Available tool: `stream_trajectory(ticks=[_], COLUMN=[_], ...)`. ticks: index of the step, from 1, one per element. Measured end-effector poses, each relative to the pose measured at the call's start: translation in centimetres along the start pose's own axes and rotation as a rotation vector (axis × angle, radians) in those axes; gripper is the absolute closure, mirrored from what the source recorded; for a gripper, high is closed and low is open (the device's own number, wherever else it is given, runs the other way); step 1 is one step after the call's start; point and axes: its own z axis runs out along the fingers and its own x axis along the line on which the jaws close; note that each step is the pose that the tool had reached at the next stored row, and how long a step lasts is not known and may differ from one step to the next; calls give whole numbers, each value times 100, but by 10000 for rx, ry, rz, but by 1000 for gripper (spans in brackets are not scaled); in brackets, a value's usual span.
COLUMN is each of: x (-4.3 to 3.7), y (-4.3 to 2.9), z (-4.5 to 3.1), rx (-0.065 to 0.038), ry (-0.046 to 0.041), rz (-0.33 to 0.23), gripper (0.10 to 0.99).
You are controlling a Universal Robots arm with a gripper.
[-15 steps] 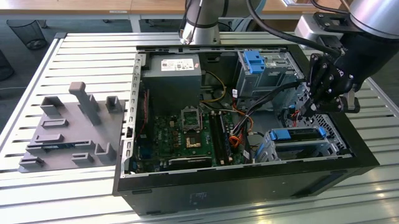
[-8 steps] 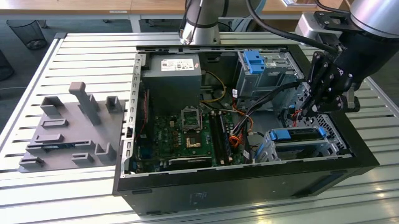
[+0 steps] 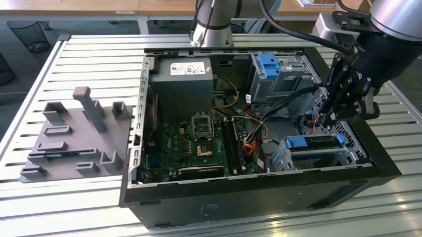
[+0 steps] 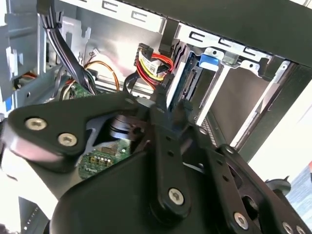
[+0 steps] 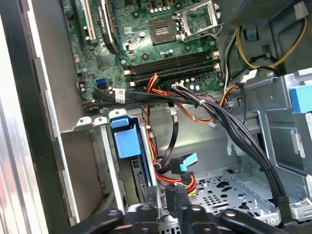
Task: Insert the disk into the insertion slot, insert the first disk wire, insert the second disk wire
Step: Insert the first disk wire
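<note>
The disk sits on edge in the insertion slot (image 3: 287,159), its blue frame (image 3: 316,141) showing at the exterior view's right. In the first wrist view the blue frame (image 5: 126,139) stands inside the silver cage (image 5: 90,161). My gripper (image 3: 327,118) hangs just above the disk's rear end. Its fingers (image 5: 150,201) are part open around a black plug (image 5: 173,195) with red and yellow wires, right at the disk's edge. In the second wrist view the gripper (image 4: 168,109) is against the disk (image 4: 191,80), with the red-yellow wire (image 4: 152,63) behind it. A blue-tipped wire (image 5: 188,162) hangs loose nearby.
The open computer case (image 3: 264,197) lies on a slatted table. A taller grey bay with a blue tab (image 3: 270,64) stands behind the slot. A thick black cable bundle (image 5: 229,122) crosses over the motherboard (image 3: 197,143). A grey fixture block (image 3: 72,138) sits at the exterior view's left.
</note>
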Motion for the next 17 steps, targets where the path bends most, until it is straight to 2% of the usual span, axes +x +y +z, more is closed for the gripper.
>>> stream_trajectory(ticks=[1, 2, 8, 13, 14, 15, 16, 17], x=[-5, -11, -38, -48, -49, -50, -51, -55], y=[-2, -4, -15, -15, -14, -14, -14, -13], z=[2, 5, 35, 84, 90, 97, 102, 103], rx=[1, 2, 9, 68, 80, 92, 101, 108], ry=[0, -2, -7, 52, 72, 93, 107, 123], rz=[57, 108, 402, 560, 565, 567, 569, 569], gripper=[780, 714, 714, 714, 729, 792, 792, 855])
